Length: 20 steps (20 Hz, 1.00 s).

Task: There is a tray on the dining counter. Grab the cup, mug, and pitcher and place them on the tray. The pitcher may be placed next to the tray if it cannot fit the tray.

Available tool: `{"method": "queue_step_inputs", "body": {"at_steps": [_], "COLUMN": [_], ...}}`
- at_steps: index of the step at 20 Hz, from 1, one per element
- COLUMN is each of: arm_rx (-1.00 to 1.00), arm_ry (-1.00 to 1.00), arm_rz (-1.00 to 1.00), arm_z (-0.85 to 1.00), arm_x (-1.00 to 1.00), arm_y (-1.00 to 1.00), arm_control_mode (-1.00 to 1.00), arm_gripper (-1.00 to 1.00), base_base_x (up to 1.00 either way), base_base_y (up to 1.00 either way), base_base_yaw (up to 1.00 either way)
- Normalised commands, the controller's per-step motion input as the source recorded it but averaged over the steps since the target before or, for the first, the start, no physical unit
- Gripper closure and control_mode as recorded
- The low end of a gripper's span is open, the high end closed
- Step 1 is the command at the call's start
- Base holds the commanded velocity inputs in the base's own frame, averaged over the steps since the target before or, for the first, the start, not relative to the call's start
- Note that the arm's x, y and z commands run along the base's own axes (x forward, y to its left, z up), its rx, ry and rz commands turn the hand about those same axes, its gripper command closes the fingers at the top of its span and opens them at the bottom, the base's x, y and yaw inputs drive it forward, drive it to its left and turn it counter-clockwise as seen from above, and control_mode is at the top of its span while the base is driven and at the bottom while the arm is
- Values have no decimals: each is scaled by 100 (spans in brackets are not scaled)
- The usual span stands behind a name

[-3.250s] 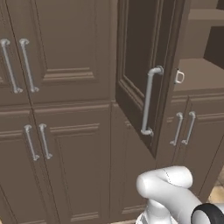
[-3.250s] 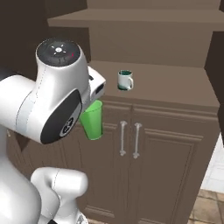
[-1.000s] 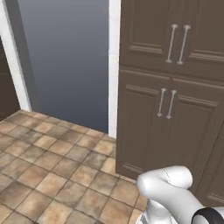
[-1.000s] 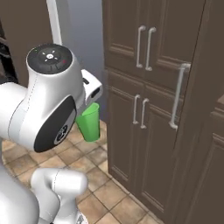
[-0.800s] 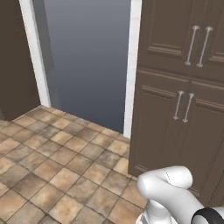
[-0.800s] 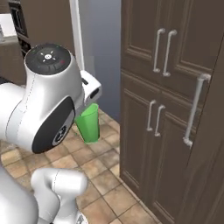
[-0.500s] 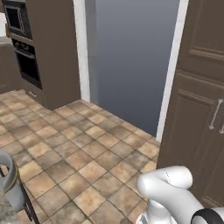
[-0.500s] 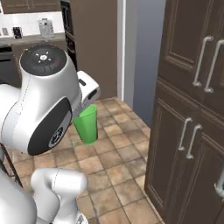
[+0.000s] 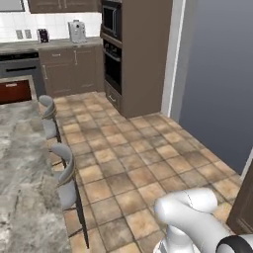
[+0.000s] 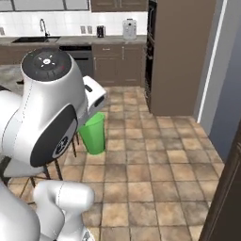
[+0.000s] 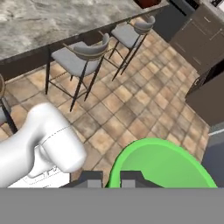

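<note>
Claw clamped tight on the rim of the green cup, one finger inside, one outside. Cup carried upright, hanging off the hand, high over the tiled floor. Dining worktop stretched along the left of the left base view, grey marbled top, bar stools tucked against its edge. Dark red-brown tray sat at the far end of that worktop, well apart from the cup.

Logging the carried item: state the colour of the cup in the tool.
Bright green, plain, no pattern. The cup shows best in the right base view.
</note>
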Motion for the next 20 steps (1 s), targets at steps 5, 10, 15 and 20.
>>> {"method": "queue_step_inputs", "body": {"at_steps": [5,10,15,20], "arm_rx": [0,0,0,0], "arm_ry": [0,0,0,0], "arm_rz": [0,0,0,0], "arm_z": [0,0,0,0], "arm_x": [0,0,0,0], "arm_y": [0,0,0,0], "arm_control_mode": [100,100,100,100], "arm_gripper": [100,100,100,100], "base_base_x": [76,100,100,100], "base_base_y": [-42,-39,42,59], "base_base_yaw": [37,8,0,4]}}
